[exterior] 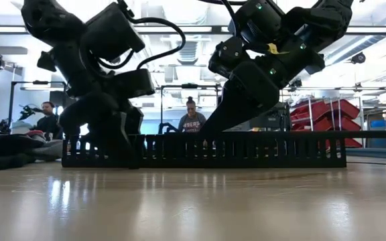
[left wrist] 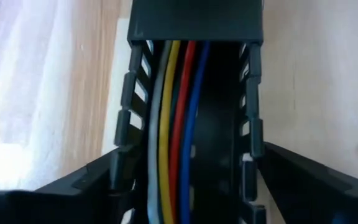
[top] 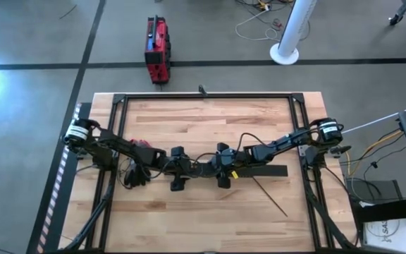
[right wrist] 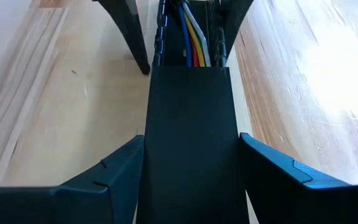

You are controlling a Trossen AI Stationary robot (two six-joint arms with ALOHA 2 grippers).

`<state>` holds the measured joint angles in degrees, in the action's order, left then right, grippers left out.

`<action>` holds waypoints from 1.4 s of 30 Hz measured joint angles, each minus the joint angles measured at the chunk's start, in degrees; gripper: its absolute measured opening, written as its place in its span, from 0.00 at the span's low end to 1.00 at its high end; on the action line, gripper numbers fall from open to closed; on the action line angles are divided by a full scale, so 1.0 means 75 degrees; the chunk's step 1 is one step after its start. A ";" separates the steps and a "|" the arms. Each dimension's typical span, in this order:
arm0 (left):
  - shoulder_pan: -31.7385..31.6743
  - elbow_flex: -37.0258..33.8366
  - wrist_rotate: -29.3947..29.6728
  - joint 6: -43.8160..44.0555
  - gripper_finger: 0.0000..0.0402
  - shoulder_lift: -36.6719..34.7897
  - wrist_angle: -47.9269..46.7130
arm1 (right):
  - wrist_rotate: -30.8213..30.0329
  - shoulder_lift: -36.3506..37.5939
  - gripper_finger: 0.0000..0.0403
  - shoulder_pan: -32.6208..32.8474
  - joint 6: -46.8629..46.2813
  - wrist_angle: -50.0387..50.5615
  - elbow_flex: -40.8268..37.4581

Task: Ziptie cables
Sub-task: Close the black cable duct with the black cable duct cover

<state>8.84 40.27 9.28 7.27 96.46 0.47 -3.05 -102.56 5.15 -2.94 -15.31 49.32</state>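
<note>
Two grippers meet at the middle of the wooden tabletop (top: 203, 120), both set astride one long black perforated bar (exterior: 206, 150).

Left gripper (top: 178, 173): reaches in from the left side of the tabletop. In the left wrist view its fingers (left wrist: 73, 186) stand spread, one on each side of the bar's slotted walls; whether they press the walls cannot be told.

Right gripper (top: 223, 169): reaches in from the right side. In the right wrist view its fingers (right wrist: 110, 177) stand either side of the bar's closed lid (right wrist: 188, 137), spread to about the bar's width; whether they clamp it cannot be told.

Cables (left wrist: 173, 124): a run of thin wires, white, yellow, red and blue, lying lengthwise inside the open channel of the bar, between its slotted walls. The right wrist view shows the same wires emerging from under the lid.

Ziptie (top: 268, 196): a thin dark strip lying loose and slanted on the bare wood, near the right end of the bar, towards the front edge, apart from both grippers.

Background: two people (exterior: 191, 120) seated beyond the tabletop in the low view; red toolbox (top: 156, 49) on the floor.
</note>
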 joint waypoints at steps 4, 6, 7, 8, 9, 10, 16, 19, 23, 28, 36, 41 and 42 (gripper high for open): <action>0.0002 0.0006 -0.0072 0.0087 0.66 0.0375 0.0004 | 0.0073 0.0003 0.54 -0.0004 0.0065 0.0002 -0.0006; 0.0003 0.0012 -0.0066 0.0123 0.58 0.0435 0.0009 | 0.0089 0.0003 0.54 0.0000 0.0127 -0.0001 -0.0010; 0.0003 0.0012 -0.0046 0.0117 0.54 0.0466 0.0021 | 0.0098 0.0007 0.54 -0.0001 0.0151 -0.0006 -0.0012; 0.0006 0.0012 -0.0004 0.0112 0.52 0.0471 0.0024 | 0.0102 0.0009 0.54 -0.0003 0.0160 -0.0008 -0.0012; 0.0006 0.0012 0.0012 0.0107 0.51 0.0473 0.0030 | 0.0096 0.0009 0.54 -0.0003 0.0159 -0.0028 -0.0015; 0.0006 0.0009 0.0012 0.0107 0.51 0.0473 0.0042 | 0.0093 0.0009 0.54 -0.0009 0.0144 -0.0048 -0.0019; 0.0002 0.0074 0.0026 0.0068 0.53 0.0476 0.0127 | 0.0099 0.0009 0.54 -0.0020 0.0153 -0.0237 -0.0044; -0.0003 0.0117 0.0024 0.0093 0.57 0.0484 0.0090 | 0.0322 0.0003 0.54 -0.0032 0.0338 -0.0274 -0.0044; -0.0006 0.0099 0.0023 0.0071 0.55 0.0484 0.0122 | 0.0497 0.0003 0.54 -0.0031 0.0364 -0.0096 -0.0016; -0.0006 0.0070 0.0038 0.0049 0.53 0.0484 0.0175 | 0.0757 0.0029 0.54 -0.0035 0.0361 0.0241 0.0015; -0.0009 0.0067 0.0035 0.0038 0.55 0.0490 0.0111 | 0.1346 0.0029 0.54 -0.0038 0.0385 0.0288 0.0015; -0.0015 0.0041 0.0038 -0.0089 0.54 0.0490 0.0363 | 0.1160 0.0024 0.52 -0.0023 0.0115 0.0060 0.0005; -0.0015 0.0032 0.0041 -0.0091 0.55 0.0493 0.0431 | 0.1052 0.0004 0.50 -0.0023 0.0092 -0.0049 0.0000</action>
<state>8.73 40.51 9.58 6.59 100.16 3.71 4.84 -102.53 4.97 -2.25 -15.68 49.32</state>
